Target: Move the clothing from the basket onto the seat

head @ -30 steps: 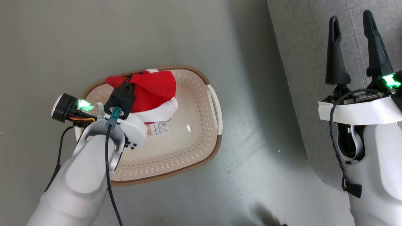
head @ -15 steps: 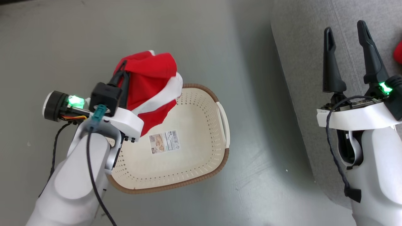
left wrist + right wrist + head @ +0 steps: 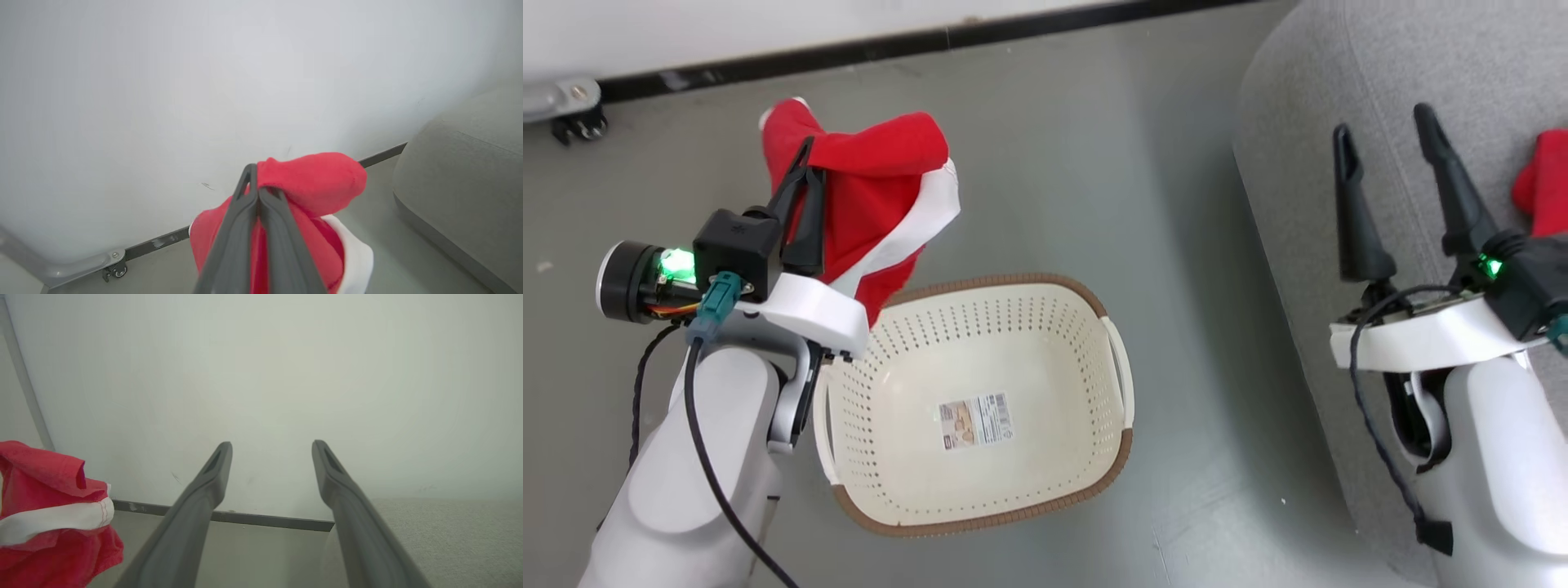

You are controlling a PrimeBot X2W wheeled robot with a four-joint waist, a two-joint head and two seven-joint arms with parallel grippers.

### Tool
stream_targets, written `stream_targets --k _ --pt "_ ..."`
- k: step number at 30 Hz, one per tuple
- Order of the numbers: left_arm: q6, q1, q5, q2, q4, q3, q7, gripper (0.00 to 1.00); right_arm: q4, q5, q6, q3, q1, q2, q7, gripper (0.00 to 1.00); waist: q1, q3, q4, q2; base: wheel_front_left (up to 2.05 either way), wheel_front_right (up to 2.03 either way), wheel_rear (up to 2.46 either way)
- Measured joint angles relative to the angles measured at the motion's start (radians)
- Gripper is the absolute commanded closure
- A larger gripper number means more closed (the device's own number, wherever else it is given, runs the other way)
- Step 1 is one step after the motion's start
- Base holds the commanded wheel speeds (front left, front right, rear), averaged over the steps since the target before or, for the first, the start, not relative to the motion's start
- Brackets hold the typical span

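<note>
The left gripper (image 3: 806,155), fingers clamped on the red clothing (image 3: 874,196), has lifted it clear of the basket (image 3: 1013,282), which is now empty. The fingers of the right gripper (image 3: 1380,121) are apart, over the seat (image 3: 1380,49). What remains, I think, is the carry to the seat.

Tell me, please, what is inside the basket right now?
The basket holds a label on its otherwise bare bottom. The left arm's white wrist collar covers one corner.
</note>
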Motion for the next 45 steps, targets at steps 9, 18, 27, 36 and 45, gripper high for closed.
stream_targets --k 9,18,27,36,45 --pt "-0.027 0.042 -0.042 0.003 -0.021 0.03 0.0 1.0 0.035 0.003 0.0 0.052 0.036 -0.024 0.0 0.0 -0.0001 -0.091 0.014 0.0 0.0 0.0 0.0" --pt "-0.065 0.08 -0.08 0.006 -0.044 0.044 0.0 1.0 0.092 0.008 0.0 0.152 0.073 -0.081 0.0 0.0 -0.0001 -0.184 0.029 0.0 0.0 0.0 0.0" --pt "-0.109 0.092 -0.088 0.021 -0.07 0.026 0.0 1.0 0.133 0.055 0.0 0.264 0.096 -0.117 0.004 0.0 -0.0001 -0.27 0.044 0.0 0.0 0.0 0.0" --pt "-0.144 0.089 -0.091 0.018 -0.097 -0.002 0.003 1.0 0.159 0.107 0.0 0.4 0.096 -0.146 0.035 0.0 -0.0001 -0.337 0.058 0.0001 0.0 0.0 0.0" --pt "-0.188 0.082 -0.096 -0.003 -0.141 -0.037 0.017 1.0 0.186 0.169 0.0 0.576 0.096 -0.175 0.075 0.0 -0.0001 -0.386 0.062 0.0 0.0 0.0 0.0"
